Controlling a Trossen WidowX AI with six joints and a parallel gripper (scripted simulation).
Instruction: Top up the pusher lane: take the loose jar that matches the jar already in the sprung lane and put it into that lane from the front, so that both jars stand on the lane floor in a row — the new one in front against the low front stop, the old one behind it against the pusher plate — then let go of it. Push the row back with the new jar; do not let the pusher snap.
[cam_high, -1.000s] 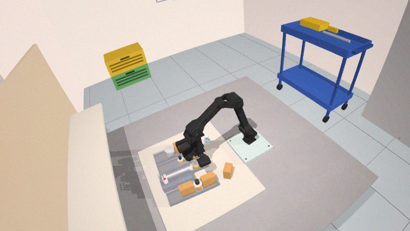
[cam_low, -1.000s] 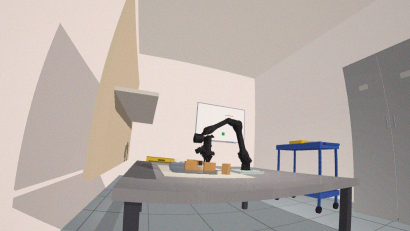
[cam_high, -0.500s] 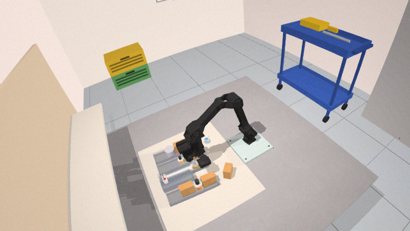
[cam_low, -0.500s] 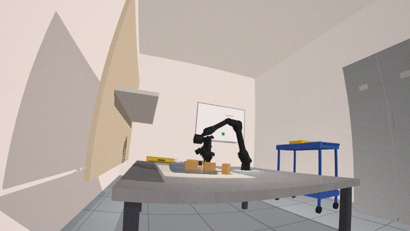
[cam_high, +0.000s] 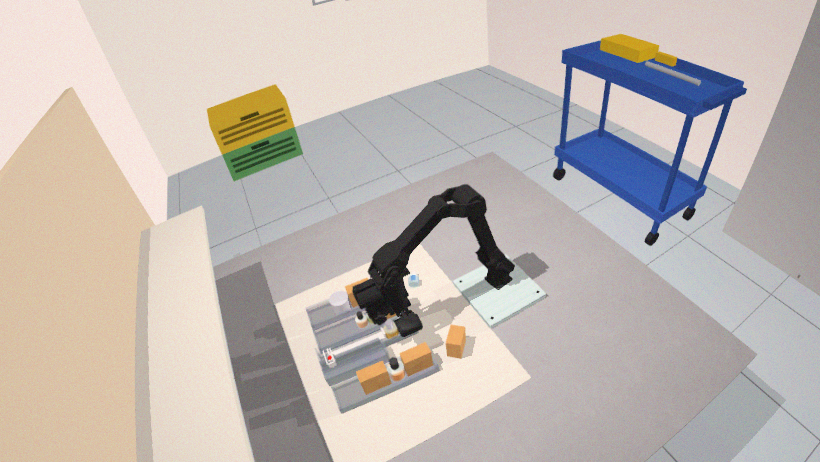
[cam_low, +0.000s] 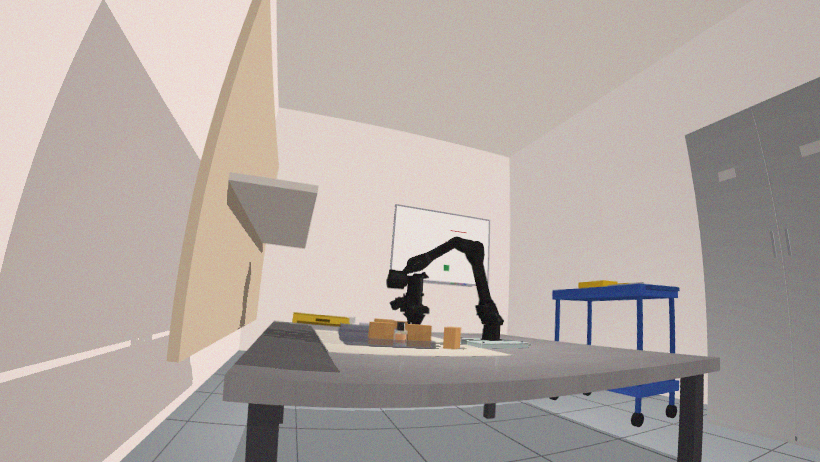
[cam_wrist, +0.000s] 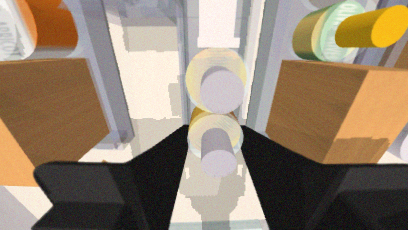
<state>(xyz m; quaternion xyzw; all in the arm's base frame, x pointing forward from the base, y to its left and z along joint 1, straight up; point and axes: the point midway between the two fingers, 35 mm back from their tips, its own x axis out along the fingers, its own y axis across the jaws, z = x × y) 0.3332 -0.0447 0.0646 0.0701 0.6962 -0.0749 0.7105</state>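
Observation:
My gripper (cam_wrist: 213, 129) is shut on an amber jar (cam_wrist: 218, 162) with a pale grey cap. In the top view the gripper (cam_high: 406, 327) is low at the lane front and hides the held jar. A matching jar (cam_wrist: 216, 59) (cam_high: 390, 329) stands in the sprung lane (cam_wrist: 256, 55), directly behind the held jar. In the wrist view the two jars look touching or nearly so. The white pusher (cam_wrist: 218, 25) (cam_high: 358, 344) is behind the lane jar. The low front stop and the held jar's base are hidden, so its height above the lane floor cannot be told.
Wooden blocks stand close on both sides, left (cam_wrist: 55, 105) and right (cam_wrist: 320, 105) in the wrist view. An orange jar (cam_wrist: 55, 27) and a green jar (cam_wrist: 312, 35) with a yellow cap stand in neighbouring lanes. Another block (cam_high: 456, 341) stands in front of the lanes.

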